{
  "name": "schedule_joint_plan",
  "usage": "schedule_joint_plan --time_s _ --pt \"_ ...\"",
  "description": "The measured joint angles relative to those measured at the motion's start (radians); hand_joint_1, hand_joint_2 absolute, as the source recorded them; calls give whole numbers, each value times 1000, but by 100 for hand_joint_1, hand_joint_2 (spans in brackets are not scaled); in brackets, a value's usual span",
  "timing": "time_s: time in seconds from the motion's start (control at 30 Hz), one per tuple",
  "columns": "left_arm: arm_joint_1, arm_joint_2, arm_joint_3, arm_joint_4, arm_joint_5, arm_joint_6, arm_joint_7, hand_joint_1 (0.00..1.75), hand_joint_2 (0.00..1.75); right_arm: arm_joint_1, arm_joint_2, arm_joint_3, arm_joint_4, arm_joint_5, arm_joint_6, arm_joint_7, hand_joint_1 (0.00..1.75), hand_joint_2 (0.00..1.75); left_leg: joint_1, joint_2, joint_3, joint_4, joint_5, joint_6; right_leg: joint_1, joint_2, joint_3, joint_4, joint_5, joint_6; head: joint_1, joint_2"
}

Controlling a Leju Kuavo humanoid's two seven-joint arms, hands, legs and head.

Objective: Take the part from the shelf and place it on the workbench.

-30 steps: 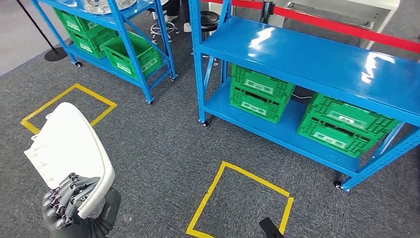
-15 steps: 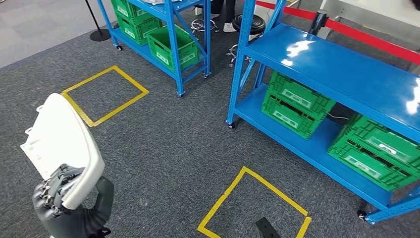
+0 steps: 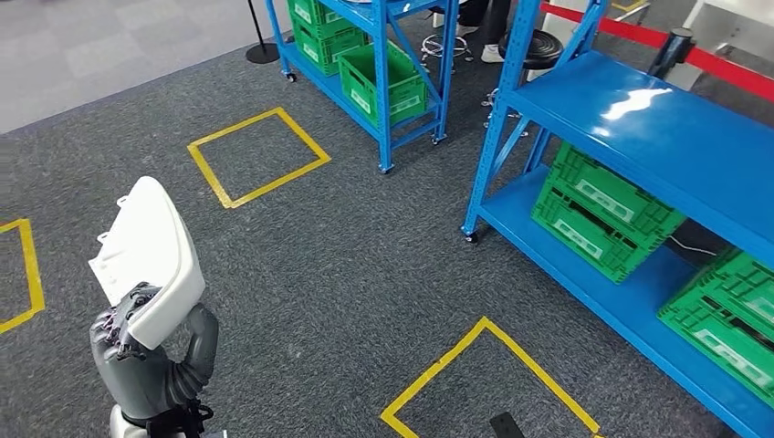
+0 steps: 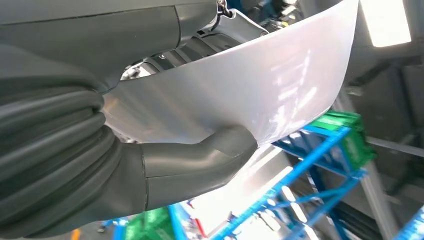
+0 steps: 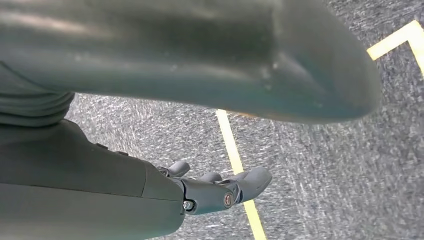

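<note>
From the head view, the broad white curved plastic panel (image 3: 151, 257) stands upright over the grey carpet, its lower edge clamped in the left hand (image 3: 137, 351), with the blue metal shelving (image 3: 639, 128) well apart to the right. The left wrist view shows the thumb (image 4: 200, 162) pressed on its glossy face; it looks light, stiff and slippery, best held at the rim. In the right wrist view the right hand (image 5: 220, 190) hangs over the carpet, fingers (image 5: 252, 180) held open and empty.
</note>
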Motion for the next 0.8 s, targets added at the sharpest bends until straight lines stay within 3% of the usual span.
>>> schedule_joint_plan --time_s 0.03,0.1,0.13,0.17,0.23,0.3,0.37,0.43,0.47,0.5,0.57,0.6,0.67,0.7,0.73,0.8 --pt "-3 0 1 5 4 -3 0 175 175 0 1 -4 0 -2 -1 1 0 0 -1 21 40 -70 29 3 1 -12 2 1 -2 3 0 0" --pt "-15 0 1 13 15 -10 0 175 175 -1 1 -12 0 -3 -5 2 0 0 -7 72 104 -185 59 15 6 -34 5 4 -7 12 0 0" --pt "-21 0 1 16 20 -13 0 175 175 -1 2 -14 0 -2 -7 2 0 0 -10 86 116 -211 61 23 9 -44 7 4 -9 17 1 0" --pt "-26 0 1 18 22 -13 0 175 175 -1 2 -16 0 -1 -9 2 0 0 -14 84 114 -214 60 30 11 -54 9 3 -10 23 1 0" --pt "-31 0 2 22 21 -11 0 175 175 -2 4 -17 0 1 -12 2 0 0 -13 56 112 -220 65 43 8 -64 16 2 -15 35 2 0" --pt "-37 -1 2 25 21 -9 0 175 175 -4 5 -18 0 2 -13 2 0 0 -8 29 116 -228 73 56 3 -20 3 43 -46 46 4 0" --pt "-44 -2 3 30 21 -8 0 175 175 -2 5 -20 0 2 -13 2 0 0 -5 3 115 -230 78 64 1 39 -50 158 -107 50 6 0" --pt "-46 -3 3 35 20 -8 0 175 175 1 5 -22 0 2 -13 3 0 0 -6 -28 111 -228 80 66 1 58 -107 265 -141 50 7 0" --pt "-46 -3 3 38 20 -8 0 175 175 3 5 -24 0 2 -13 3 0 0 -6 -45 111 -227 80 66 1 61 -115 272 -129 49 7 0" --pt "-46 -3 3 40 19 -8 0 175 175 3 5 -25 0 2 -13 3 0 0 -6 -61 111 -225 81 65 0 66 -104 240 -99 48 8 0" --pt "-47 -3 3 43 19 -13 0 175 175 3 5 -26 0 3 -13 2 0 0 -6 -90 110 -220 80 60 -3 102 -51 110 -29 43 7 0" --pt "-49 -4 3 46 22 -26 1 175 175 2 5 -26 0 3 -14 1 0 0 -6 -103 107 -218 80 54 -5 123 -28 55 -9 42 7 0" --pt "-54 -4 4 52 39 -74 13 175 175 0 5 -28 0 5 -17 -1 0 0 -5 -127 100 -218 85 39 -4 144 -12 11 -3 38 7 0" --pt "-56 -4 4 55 48 -101 22 175 175 -2 5 -29 0 6 -19 -1 0 0 -4 -139 95 -220 88 30 -2 134 -11 8 -1 33 7 0" --pt "-56 -4 5 57 55 -120 30 175 175 -5 6 -30 0 8 -21 -1 0 0 -2 -141 92 -222 90 24 -3 121 -9 5 3 26 7 0" --pt "-58 -4 8 60 66 -134 36 175 175 -9 8 -31 0 15 -23 -1 0 0 -5 -96 73 -192 72 16 -4 96 -3 -5 10 10 3 0"
